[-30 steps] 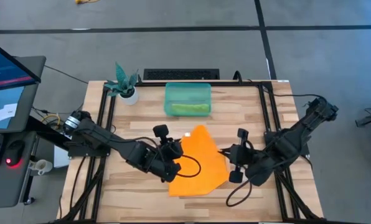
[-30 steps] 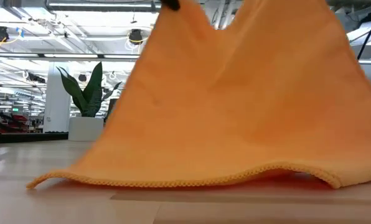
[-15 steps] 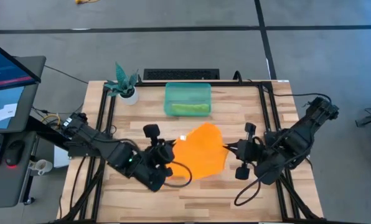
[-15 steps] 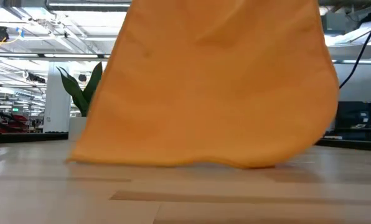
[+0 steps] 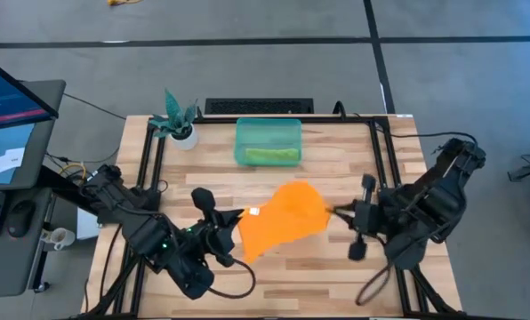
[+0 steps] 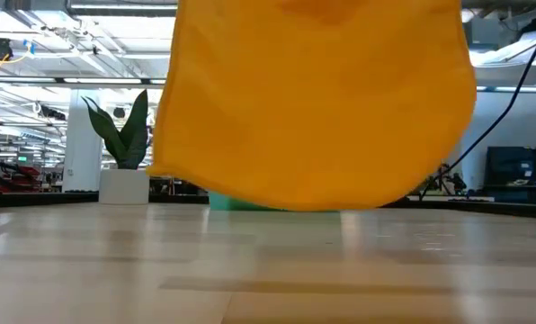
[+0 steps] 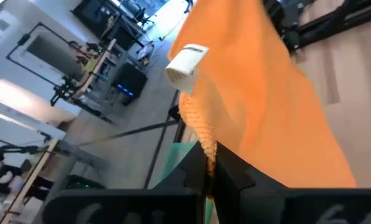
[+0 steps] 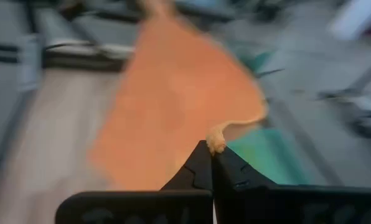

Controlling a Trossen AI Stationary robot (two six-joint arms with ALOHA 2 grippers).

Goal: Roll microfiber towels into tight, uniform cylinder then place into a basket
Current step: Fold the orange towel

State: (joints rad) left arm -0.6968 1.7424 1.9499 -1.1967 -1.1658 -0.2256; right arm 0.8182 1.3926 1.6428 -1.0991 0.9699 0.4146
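Observation:
An orange microfiber towel hangs in the air between my two grippers, and in the low view its lower edge is clear of the table. My left gripper is shut on its left corner, close to a white label. My right gripper is shut on the right corner. The teal basket stands at the far middle of the table. A lime green towel lies in it. My left gripper pinches the towel's stitched edge at a corner between its two fingers, coming from the table's left and slanting slightly down. The cloth hangs below, clear of the table. My right gripper pinches the opposite corner's stitched edge between its fingertips, coming from the table's right. The towel's top edge sags slightly between the two holds.
A white pot with a teal plant stands at the far left corner. A black frame runs along the table's sides. Bare wood lies under and in front of the towel.
Both grippers have risen, still shut, and drawn apart: the left toward the table's near left, the right toward the right edge. The orange towel's lower edge lay on the table; it has been lifted clear and now hangs free.

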